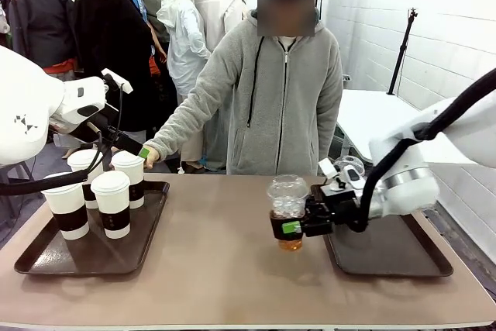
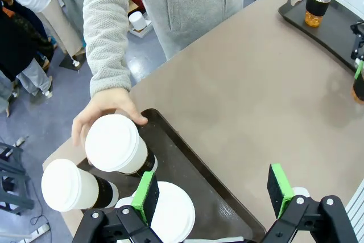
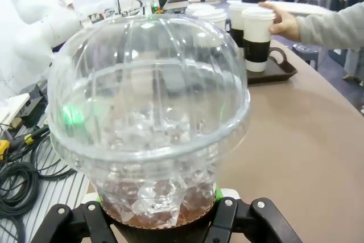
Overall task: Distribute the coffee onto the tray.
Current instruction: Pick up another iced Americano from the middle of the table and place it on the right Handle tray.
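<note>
On the brown table, the front view has the right gripper closed around a clear dome-lidded plastic cup of iced brown drink, held just beside the near-left corner of the dark right-hand tray. A second iced cup stands behind the arm, at that tray's far side. Well apart from it, the dark left-hand tray carries four white paper cups with white lids and dark bands; the person's hand touches the far one.

Along the left wrist, the left gripper hangs spread and empty over the left-hand tray, above one lidded cup. The person's hand grips the cup beyond.

Along the right wrist, the domed cup sits pinched between the fingers.

The step in hand seems to be moving an iced drink onto a tray; next it needs steady, upright carriage and a gentle set-down.
</note>
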### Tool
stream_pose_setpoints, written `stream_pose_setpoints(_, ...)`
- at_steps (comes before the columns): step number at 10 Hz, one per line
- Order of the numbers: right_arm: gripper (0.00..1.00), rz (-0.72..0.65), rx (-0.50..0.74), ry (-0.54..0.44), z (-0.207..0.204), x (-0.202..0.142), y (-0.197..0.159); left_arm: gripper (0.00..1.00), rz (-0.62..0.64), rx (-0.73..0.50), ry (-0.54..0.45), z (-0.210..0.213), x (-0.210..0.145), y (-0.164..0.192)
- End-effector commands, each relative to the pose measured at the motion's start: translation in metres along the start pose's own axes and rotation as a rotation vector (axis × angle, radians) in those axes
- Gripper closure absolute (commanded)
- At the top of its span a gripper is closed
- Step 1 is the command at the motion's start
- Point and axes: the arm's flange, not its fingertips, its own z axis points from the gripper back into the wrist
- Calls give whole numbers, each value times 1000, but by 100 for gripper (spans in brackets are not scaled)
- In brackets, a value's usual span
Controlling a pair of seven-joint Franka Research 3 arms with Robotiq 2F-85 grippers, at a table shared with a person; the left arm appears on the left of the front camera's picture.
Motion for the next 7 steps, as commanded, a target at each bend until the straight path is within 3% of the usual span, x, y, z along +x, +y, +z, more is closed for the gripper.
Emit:
stream_pose_setpoints(1, 34, 19, -14, -44, 15, -1, 12, 0, 3, -1, 7, 0, 1, 2)
stream_pose_setpoints(7, 34, -6, -30, -24, 19, -7, 6, 0, 3, -1, 7, 0, 1, 2)
